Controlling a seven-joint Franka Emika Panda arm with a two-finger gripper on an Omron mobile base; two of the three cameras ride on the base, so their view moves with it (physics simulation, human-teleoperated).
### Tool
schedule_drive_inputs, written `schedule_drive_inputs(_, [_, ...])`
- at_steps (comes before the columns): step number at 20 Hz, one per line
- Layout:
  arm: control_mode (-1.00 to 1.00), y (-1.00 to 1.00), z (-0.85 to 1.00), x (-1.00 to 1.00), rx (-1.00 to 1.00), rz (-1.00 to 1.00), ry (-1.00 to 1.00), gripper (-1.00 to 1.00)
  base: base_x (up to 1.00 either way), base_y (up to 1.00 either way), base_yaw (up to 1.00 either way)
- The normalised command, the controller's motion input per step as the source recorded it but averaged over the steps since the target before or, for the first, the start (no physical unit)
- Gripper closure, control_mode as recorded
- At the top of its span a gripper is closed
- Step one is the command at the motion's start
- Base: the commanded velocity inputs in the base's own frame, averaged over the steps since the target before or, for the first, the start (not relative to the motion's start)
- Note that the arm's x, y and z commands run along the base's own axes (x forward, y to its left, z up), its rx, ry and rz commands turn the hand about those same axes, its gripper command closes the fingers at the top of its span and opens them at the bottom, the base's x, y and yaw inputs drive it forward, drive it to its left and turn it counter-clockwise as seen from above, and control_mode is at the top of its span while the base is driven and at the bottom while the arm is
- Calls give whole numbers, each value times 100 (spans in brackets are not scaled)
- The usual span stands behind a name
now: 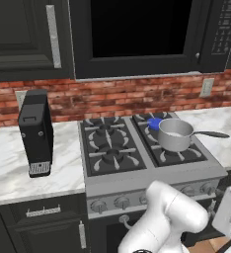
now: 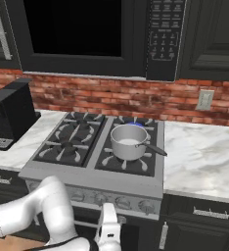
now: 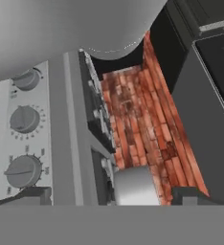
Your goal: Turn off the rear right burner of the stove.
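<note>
The stove (image 1: 137, 177) is a steel range with a black grated top. Its rear right burner (image 1: 154, 122) shows a blue flame patch just behind a steel pot (image 1: 174, 134); the burner (image 2: 134, 125) also glows blue in the right base view. Round silver knobs (image 1: 121, 201) line the front panel. My gripper (image 3: 114, 198) is open, low in front of the stove's right side, with nothing between its fingertips (image 3: 33, 194). In the rolled hand view, three knobs (image 3: 23, 118) run along the left, close to the left fingertip, and the pot (image 3: 133, 185) sits ahead.
A black coffee machine (image 1: 36, 133) stands on the marble counter (image 1: 9, 168) left of the stove. The pot's dark handle (image 1: 211, 134) sticks out to the right. A microwave (image 2: 163, 39) and dark cabinets hang above the brick backsplash.
</note>
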Motion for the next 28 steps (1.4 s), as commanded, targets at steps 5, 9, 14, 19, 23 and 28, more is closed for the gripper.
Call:
schedule_drive_inputs(5, [-100, 0, -12, 9, 0, 0, -9, -100, 0, 0, 0])
schedule_drive_inputs(9, [-100, 0, -10, 19, 0, 0, -4, -100, 0, 0, 0])
schedule_drive_inputs(14, [-100, 0, -21, 16, 0, 0, -3, -100, 0, 0, 0])
schedule_drive_inputs(19, [-100, 0, -25, 11, 0, 0, 0, -100, 0, 0, 0])
schedule_drive_inputs(23, [-100, -14, -13, 14, 0, 0, 0, -100, 0, 0, 0])
schedule_drive_inputs(28, [-100, -26, -1, 13, 0, 0, 0, -100, 0, 0, 0])
